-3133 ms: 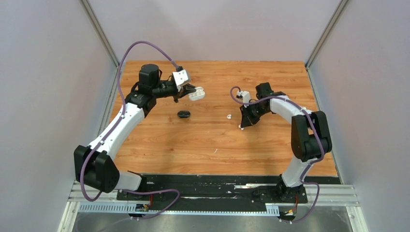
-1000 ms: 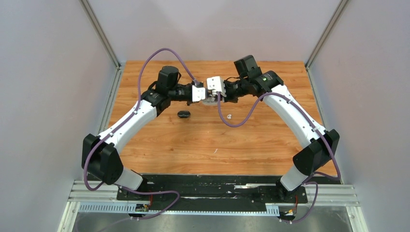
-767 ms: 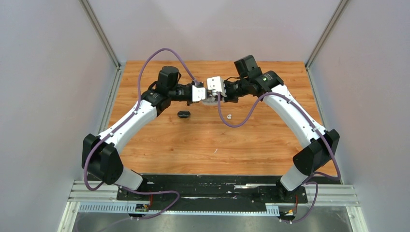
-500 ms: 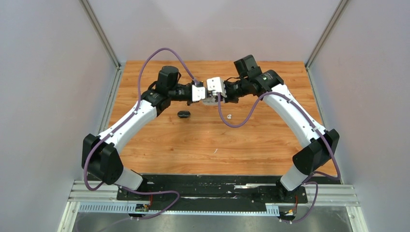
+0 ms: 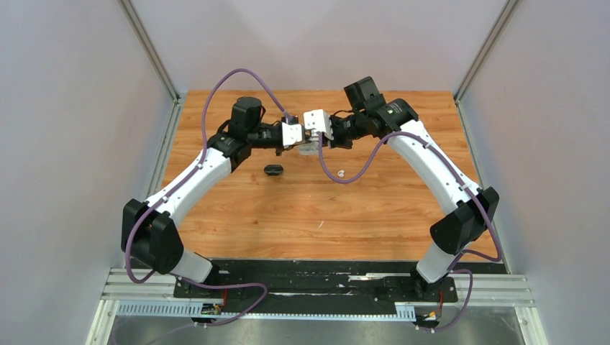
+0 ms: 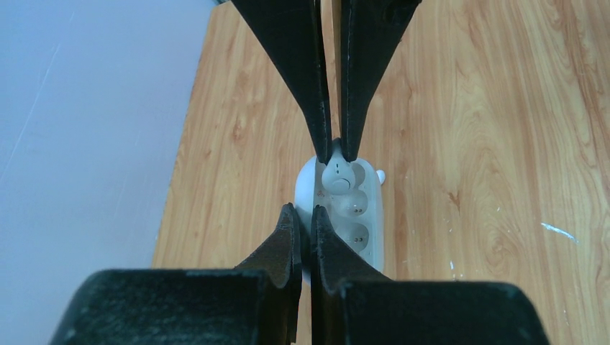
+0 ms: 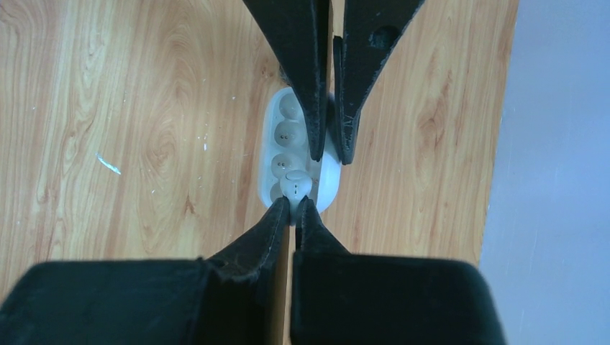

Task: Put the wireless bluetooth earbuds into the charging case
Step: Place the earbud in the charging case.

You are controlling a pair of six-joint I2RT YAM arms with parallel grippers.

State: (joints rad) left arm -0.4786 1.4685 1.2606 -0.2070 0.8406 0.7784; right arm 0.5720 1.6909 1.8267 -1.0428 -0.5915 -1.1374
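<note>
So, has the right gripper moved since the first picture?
Yes. The right gripper crossed from the right of the loose white earbud to its left, farther back.

I work over a warm orange-brown wood-grain tabletop (image 5: 309,215), boxed in on three sides by plain pale lilac-grey wall panels (image 5: 65,108), with slim grey metal posts (image 5: 147,47) in the far corners. The light is soft and even. A black base strip (image 5: 316,269) and silver aluminium rails (image 5: 129,293) run along my near edge.
</note>
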